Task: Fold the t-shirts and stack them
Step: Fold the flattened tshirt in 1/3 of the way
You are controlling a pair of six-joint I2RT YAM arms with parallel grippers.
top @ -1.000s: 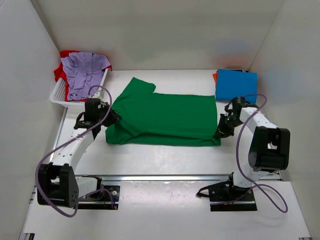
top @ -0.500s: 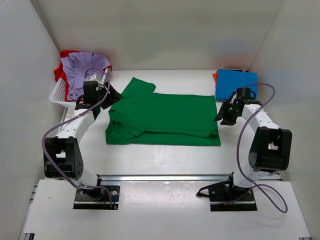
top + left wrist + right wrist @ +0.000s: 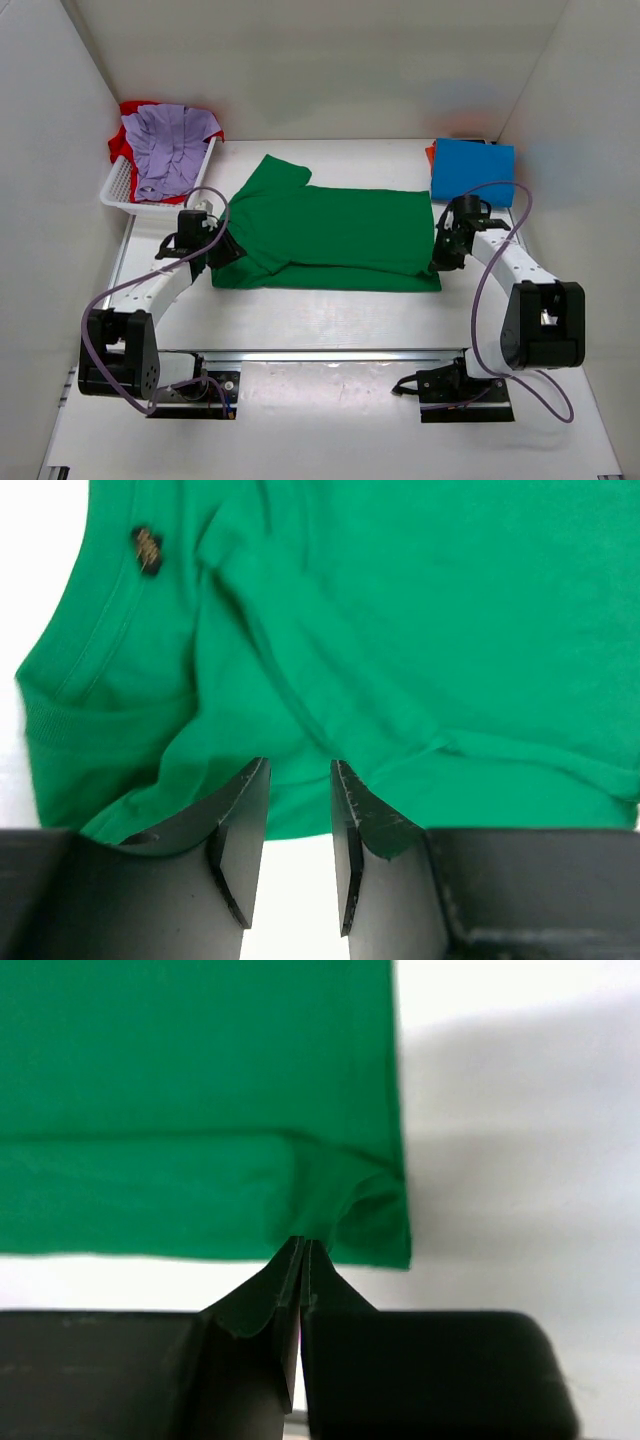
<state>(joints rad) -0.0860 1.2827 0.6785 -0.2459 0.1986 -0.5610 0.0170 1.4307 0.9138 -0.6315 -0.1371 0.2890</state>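
Observation:
The bright green t-shirt [image 3: 330, 235] lies flat in the middle of the table, folded lengthwise, collar end to the left. My left gripper [image 3: 218, 250] is open at its near left edge; in the left wrist view the gripper [image 3: 298, 770] has its tips just over the shirt's edge [image 3: 400, 630], with bare table between the jaws. My right gripper [image 3: 440, 258] is at the hem's near right corner; in the right wrist view the gripper [image 3: 302, 1245] is shut, with the green cloth [image 3: 200, 1110] puckered at its tips. A folded bright blue t-shirt [image 3: 472, 170] lies at the back right.
A white lattice basket [image 3: 120, 190] at the back left holds the lavender t-shirt [image 3: 165, 140] on top of the red-orange one [image 3: 125, 115]. White walls enclose the table on three sides. A strip of orange cloth [image 3: 431, 153] shows beside the blue shirt.
My left gripper swung up towards the basket, then came back down to the shirt's left edge. My right gripper moved up along the hem, then back down towards the near corner.

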